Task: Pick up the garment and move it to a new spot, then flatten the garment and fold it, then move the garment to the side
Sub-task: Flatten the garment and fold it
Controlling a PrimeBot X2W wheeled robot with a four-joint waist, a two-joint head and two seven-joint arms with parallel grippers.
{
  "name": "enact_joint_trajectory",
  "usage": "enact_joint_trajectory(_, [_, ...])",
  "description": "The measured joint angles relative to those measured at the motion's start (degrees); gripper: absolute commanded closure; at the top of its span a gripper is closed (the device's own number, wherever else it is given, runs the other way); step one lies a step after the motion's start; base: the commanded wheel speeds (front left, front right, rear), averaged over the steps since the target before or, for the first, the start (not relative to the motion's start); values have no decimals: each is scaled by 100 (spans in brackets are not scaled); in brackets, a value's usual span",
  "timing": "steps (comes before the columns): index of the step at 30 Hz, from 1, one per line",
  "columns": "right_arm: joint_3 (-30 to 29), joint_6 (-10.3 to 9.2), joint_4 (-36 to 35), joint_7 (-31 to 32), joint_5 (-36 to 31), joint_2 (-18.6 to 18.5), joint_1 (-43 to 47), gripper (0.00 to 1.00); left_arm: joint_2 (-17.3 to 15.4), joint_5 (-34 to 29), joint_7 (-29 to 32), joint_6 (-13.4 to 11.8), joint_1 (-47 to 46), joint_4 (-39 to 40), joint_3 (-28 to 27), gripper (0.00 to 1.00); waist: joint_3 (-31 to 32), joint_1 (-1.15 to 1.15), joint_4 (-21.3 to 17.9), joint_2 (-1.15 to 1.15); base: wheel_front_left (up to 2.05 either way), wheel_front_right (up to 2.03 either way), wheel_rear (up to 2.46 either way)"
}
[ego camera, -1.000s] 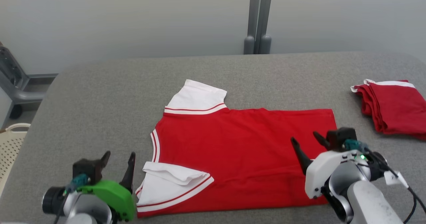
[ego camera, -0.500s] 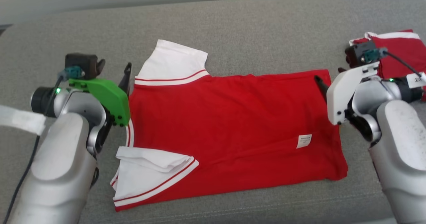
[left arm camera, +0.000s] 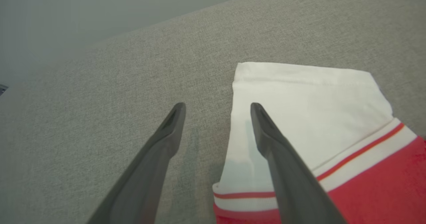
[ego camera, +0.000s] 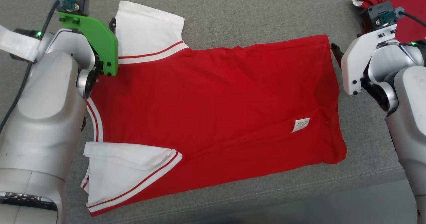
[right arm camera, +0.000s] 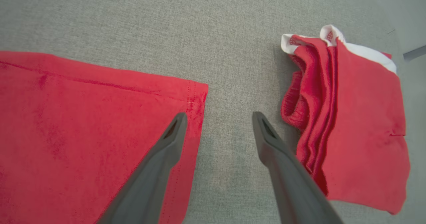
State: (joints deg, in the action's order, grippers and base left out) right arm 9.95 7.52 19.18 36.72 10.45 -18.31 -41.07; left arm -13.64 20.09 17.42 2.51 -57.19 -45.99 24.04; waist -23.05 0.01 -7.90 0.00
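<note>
You will find both end effectors released and empty. The left gripper [left arm camera: 216, 107] spans the edge of the garment [ego camera: 216, 97] at its white sleeve [left arm camera: 299, 97]. The right gripper [right arm camera: 218, 115] spans the garment's hem corner, and a folded red pile [right arm camera: 362, 117] lies just beside its outer finger.
</note>
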Motion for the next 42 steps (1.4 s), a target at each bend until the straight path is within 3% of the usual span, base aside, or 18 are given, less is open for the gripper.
enact_joint_trajectory(9, [232, 0, 77, -170, 80, -57, -360, 0, 44, -147, 82, -54, -773, -606, 134, 0, -430, 0, -244, 0, 0, 0, 0])
enact_joint_trajectory(27, [634, 0, 299, -372, 232, -122, -693, 0, 40, -307, -33, -51, -1317, -1306, 407, 0, -767, -1, -425, 0, 0, 0, 0])
enact_joint_trajectory(31, [680, 0, 308, -378, 275, -146, -740, 0, 48, -275, -7, 2, -1400, -1391, 426, 13, -815, 0, -439, 0, 0, 0, 0])
enact_joint_trajectory(32, [689, 0, 311, -379, 283, -154, -742, 0, 52, -264, -10, 7, -1411, -1407, 439, 20, -824, 0, -440, 0, 0, 0, 0])
enact_joint_trajectory(33, [703, 0, 315, -379, 289, -156, -744, 0, 59, -264, -10, 34, -1424, -1428, 464, 49, -830, 0, -441, 0, 0, 0, 0])
enact_joint_trajectory(34, [719, 0, 318, -379, 290, -156, -744, 0, 68, -264, -9, 64, -1440, -1452, 491, 61, -833, -1, -441, 0, 0, 0, 0])
enact_joint_trajectory(35, [733, 0, 318, -379, 293, -156, -748, 0, 79, -261, 0, 114, -1458, -1478, 513, 84, -835, 0, -442, 0, 0, 0, 0])
enact_joint_trajectory(36, [742, 0, 318, -379, 301, -158, -751, 0, 98, -256, 15, 160, -1469, -1504, 543, 100, -835, -1, -440, 0, 0, 0, 0])
enact_joint_trajectory(42, [710, 1, 213, -432, 344, -229, -765, 0, 231, -221, -87, 211, -1474, -1623, 614, 100, -797, -1, -403, 0, 0, 0, 0])
